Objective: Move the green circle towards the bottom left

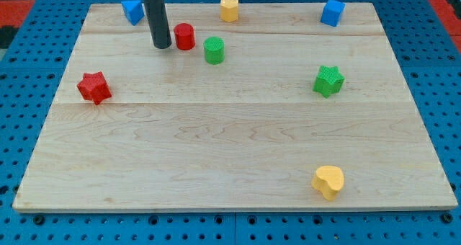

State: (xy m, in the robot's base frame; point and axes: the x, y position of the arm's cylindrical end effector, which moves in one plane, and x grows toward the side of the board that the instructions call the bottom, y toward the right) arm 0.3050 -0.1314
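While my tip (161, 47) rests on the wooden tabletop (230, 151), the green circle (214, 50) sits near the view's top.
With no hand on this rod, open or closed cannot be told. Taking the green circle as landmark: the red cylinder (184, 37) lies just left of it, my tip beyond that, the green star (328, 81) well right, the yellow heart (328, 181) far below-right.

Stuff cut off or hidden, quick list

Rod (154, 14) runs out the view's top, so upper part's not visible. It doesn't cover the blue block's (132, 11) right side, shape clear tbh.
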